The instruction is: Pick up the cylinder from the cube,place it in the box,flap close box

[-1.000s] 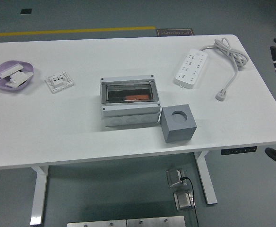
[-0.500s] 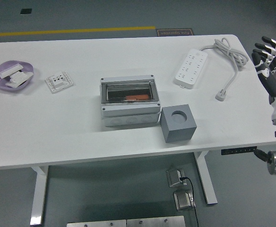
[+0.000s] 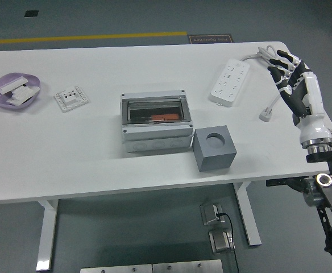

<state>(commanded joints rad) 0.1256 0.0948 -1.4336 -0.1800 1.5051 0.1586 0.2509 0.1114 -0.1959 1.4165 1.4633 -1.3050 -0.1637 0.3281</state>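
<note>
Apparently the pick is only beginning — the cube point(image 3: 215, 149) is sitting at five o'clock from the box point(image 3: 156, 121), its round socket looking empty, no cylinder visible. Farther, at two o'clock, the right hand point(image 3: 294, 77) is hovering with fingers spread, holding nothing — it needs to be reaching toward the cube.

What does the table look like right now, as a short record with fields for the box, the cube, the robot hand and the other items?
box: grey enclosure at table centre, clear flap down, something orange inside
cube: grey cube just right of the box, round hole on top is empty
cylinder: not seen on the cube
right robot hand: over the table's right end near the power strip cable, fingers spread, holding nothing
left robot hand: not in view
power strip: white, far right
purple dish: far left, white parts in it
wall socket plate: beside the dish
</note>
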